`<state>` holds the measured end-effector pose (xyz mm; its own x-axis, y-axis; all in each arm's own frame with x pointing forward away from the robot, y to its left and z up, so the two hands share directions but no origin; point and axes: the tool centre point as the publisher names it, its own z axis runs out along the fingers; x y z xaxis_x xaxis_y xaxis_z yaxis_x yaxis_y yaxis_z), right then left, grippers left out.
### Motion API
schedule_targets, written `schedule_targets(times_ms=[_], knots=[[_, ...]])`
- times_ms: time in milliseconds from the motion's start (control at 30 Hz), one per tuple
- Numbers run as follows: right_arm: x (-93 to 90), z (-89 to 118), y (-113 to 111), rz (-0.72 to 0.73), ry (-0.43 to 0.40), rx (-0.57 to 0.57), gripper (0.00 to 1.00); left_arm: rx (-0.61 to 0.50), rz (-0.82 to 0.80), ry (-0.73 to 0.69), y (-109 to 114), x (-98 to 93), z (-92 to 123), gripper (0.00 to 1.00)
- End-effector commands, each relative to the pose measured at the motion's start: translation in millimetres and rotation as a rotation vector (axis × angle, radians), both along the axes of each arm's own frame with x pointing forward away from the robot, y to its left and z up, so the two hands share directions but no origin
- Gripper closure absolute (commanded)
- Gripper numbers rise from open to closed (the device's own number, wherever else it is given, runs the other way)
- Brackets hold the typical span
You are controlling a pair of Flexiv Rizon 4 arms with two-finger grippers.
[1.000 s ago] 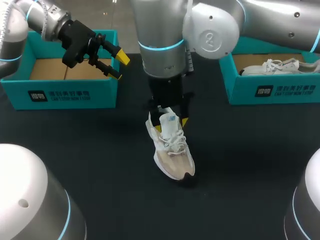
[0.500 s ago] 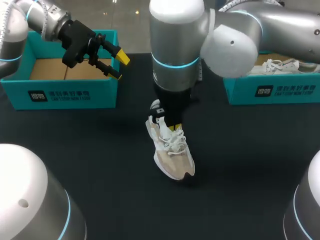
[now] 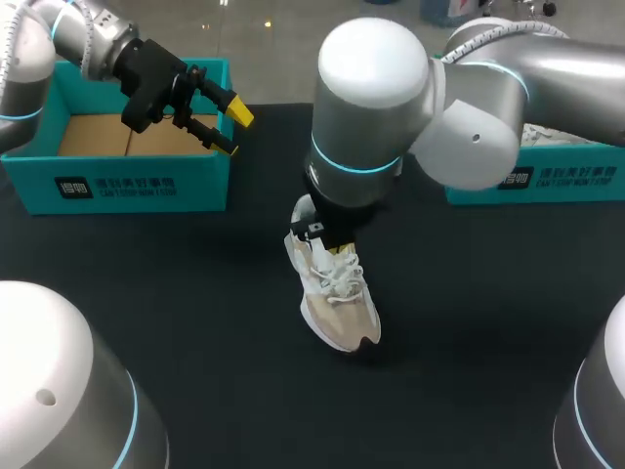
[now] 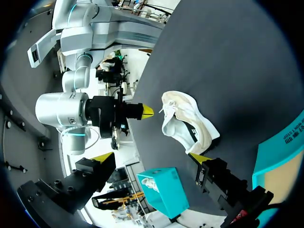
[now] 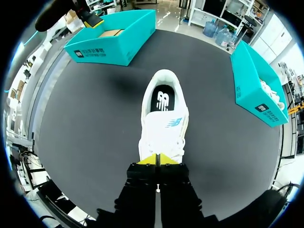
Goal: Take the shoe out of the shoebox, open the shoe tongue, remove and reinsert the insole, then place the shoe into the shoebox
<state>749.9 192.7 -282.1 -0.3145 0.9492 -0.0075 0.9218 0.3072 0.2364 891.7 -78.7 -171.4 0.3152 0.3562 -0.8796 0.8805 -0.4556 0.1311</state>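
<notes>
Since the earlier frames, the right arm's large joint housing has been swung toward the right side of the head view. The right gripper [image 5: 158, 159], seen a second ago straddling the shoe's collar with its fingers apart, has been brought together over the laces. No shift of the shoe [image 3: 337, 293] or of the left arm is recorded.

Right gripper: yellow tips are pressed together with no gap, just behind the tongue [image 5: 164, 128] at the lace area. Whether a lace or the tongue's edge is nipped between them cannot be made out.

Left gripper [image 3: 232, 132]: fingers spread wide, nothing held. It is held in the air over the near right corner of the left shoebox [image 3: 117, 186].

Shoe: set upright on its sole on the black table [image 3: 195, 293], between the two boxes and outside both, toe toward the robot. A dark insole [image 5: 163, 100] is seen lying inside the opening.

Right shoebox [image 5: 256, 80]: a second white shoe [image 5: 271, 92] is noted inside.
</notes>
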Motion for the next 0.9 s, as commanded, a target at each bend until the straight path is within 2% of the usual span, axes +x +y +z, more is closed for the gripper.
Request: schedule_targets(times_ms=[33,467,900], knots=[[10.9,-10,7,0.004,0.007,0.006,1.0,0.003,-0.001,-0.002,0,-0.2,0,0.0],[45.3,-39,19,0.017,-0.012,0.035,1.0,0.003,-0.001,-0.002,0,-0.2,0,0.0],[52.5,-56,16,0.0,0.016,0.027,1.0,0.003,-0.001,-0.002,0,-0.2,0,0.0]])
